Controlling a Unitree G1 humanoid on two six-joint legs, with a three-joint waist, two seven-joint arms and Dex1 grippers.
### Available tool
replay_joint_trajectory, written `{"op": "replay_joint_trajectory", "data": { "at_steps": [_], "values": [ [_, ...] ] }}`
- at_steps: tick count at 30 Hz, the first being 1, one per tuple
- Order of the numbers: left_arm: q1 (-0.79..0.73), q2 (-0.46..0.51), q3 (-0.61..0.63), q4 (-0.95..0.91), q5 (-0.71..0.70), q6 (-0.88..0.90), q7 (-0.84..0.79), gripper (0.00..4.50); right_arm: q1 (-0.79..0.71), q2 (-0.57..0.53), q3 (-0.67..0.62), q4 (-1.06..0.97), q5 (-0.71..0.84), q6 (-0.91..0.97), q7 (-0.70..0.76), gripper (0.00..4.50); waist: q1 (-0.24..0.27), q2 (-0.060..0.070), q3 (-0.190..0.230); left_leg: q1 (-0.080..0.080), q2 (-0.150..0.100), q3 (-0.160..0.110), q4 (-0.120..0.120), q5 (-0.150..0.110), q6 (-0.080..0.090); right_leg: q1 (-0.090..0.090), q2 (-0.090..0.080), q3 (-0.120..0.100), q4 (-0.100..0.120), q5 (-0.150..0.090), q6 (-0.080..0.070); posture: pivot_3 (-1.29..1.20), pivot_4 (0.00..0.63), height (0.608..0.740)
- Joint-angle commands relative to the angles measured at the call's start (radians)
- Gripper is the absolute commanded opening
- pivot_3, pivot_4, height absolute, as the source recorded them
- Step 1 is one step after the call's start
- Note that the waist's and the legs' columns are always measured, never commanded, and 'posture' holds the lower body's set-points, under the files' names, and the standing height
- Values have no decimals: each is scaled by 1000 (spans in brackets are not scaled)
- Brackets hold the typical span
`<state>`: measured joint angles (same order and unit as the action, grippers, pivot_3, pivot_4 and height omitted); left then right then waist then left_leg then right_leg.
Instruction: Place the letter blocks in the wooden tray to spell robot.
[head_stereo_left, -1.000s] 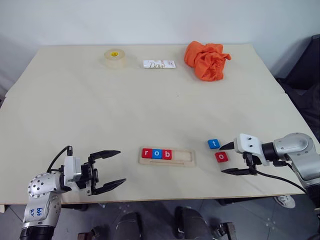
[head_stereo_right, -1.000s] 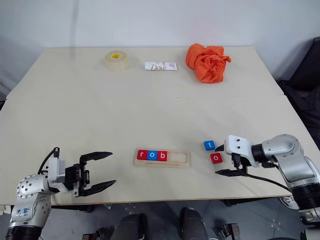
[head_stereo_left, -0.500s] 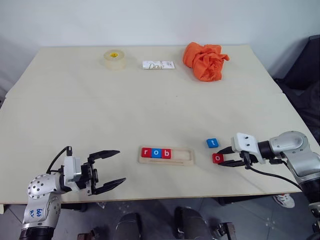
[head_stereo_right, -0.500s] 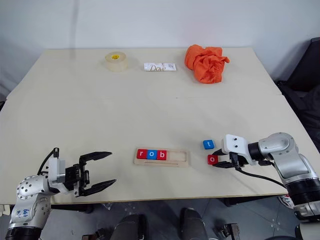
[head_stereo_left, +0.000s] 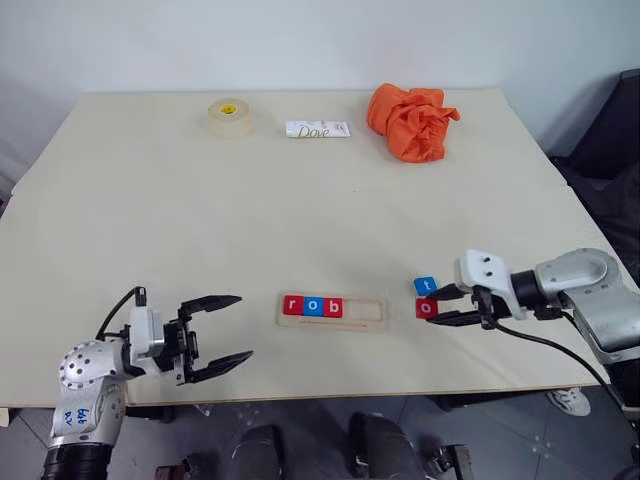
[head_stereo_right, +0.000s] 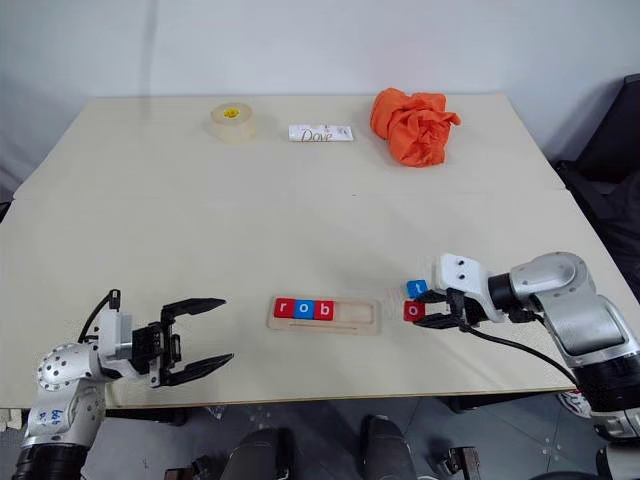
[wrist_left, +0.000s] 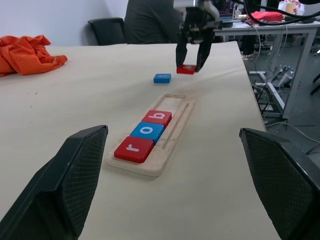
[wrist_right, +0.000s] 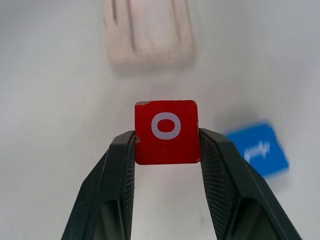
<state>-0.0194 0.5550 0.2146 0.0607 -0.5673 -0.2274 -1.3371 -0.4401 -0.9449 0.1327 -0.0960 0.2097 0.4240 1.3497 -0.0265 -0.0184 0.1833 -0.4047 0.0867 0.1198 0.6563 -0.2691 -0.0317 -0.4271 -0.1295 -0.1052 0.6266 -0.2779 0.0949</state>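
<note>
While the wooden tray (head_stereo_left: 334, 311) sits near the table's (head_stereo_left: 300, 200) front edge in the left eye view, it holds three letter blocks touching in a row at its left end: a red r (head_stereo_left: 293, 306), a blue o (head_stereo_left: 312, 307) and a red b (head_stereo_left: 332, 308). The right part of the tray's groove is bare. Just right of the tray, the right gripper (head_stereo_left: 447, 305) clamps the red o block (head_stereo_left: 427, 308) between its fingers. The blue t block (head_stereo_left: 426, 286) lies on the table just behind that block, also right of the tray. Well left of the tray, the left gripper (head_stereo_left: 222, 331) has its fingers spread wide with nothing between them. Far behind the tray lie a tape roll (head_stereo_left: 229, 116), a white Dove packet (head_stereo_left: 318, 129) and a crumpled orange cloth (head_stereo_left: 414, 120).

From the left wrist view, the tray carries r, o, b at its near end, with the far slots bare. Beyond the tray's far end the right gripper pinches the red o block just above the table, the blue t block beside it.

From the right wrist view, the red o block is squeezed between both black fingers (wrist_right: 115, 180), with the tray's bare end beyond it and the blue t block off to one side.
</note>
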Motion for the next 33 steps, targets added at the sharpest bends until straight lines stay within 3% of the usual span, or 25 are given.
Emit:
{"op": "replay_joint_trajectory", "data": {
  "at_steps": [1, 10, 33],
  "values": [
    [-34, -3, -4, 21, -4, -24, -18, 4500, -66, 20, 50, -117, 1, 139, -40, 1452, -1, 0, 0, 0, 0, 0, 0, 0, 0, 0, 0, 0, 0, 0, 0, 0, 150, 740],
    [-40, -8, -4, 29, -2, -42, -17, 4500, -180, 161, 199, -174, -57, 295, -193, 1452, 1, 0, 0, -2, 0, 0, -1, -1, 1, -1, 0, 0, 0, 0, -1, 0, 150, 740],
    [21, -8, 6, -34, -6, -51, 31, 4500, -270, 257, 332, -100, -100, 257, -199, 1452, -1, 0, 0, -2, 0, 1, -1, -1, 1, -2, 0, 0, -1, 0, -1, 0, 150, 740]
  ]
}}
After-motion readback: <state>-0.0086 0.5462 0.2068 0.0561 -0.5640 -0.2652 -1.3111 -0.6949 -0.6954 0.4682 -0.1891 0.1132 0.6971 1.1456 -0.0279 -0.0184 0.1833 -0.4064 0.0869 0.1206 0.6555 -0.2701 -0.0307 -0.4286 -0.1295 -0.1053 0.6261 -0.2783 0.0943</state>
